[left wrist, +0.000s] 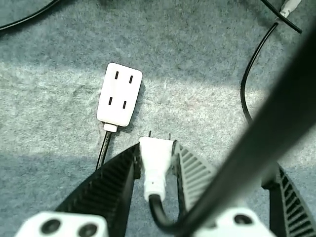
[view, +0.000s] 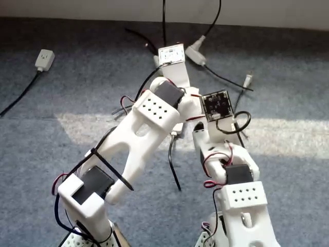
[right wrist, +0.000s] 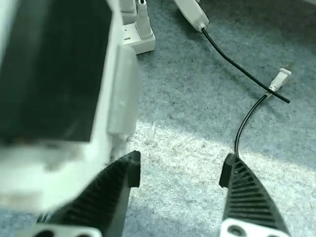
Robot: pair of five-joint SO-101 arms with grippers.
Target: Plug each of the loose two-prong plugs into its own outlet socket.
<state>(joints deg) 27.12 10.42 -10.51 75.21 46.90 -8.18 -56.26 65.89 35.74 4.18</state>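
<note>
One white two-prong plug (left wrist: 155, 158) was clenched between the jaws of the left gripper (left wrist: 155, 148). Its two prongs were off to one side of a white outlet block (left wrist: 119, 94) of two sockets and well above it. The right gripper (right wrist: 180, 170) was held released over the grey carpet (right wrist: 187, 108). A second plug (right wrist: 282, 76) was seen lying loose nearby, and a second outlet (view: 45, 59) lay well apart.

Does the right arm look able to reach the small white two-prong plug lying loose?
Probably yes: the right gripper is open, with only grey carpet before the small white plug.
</note>
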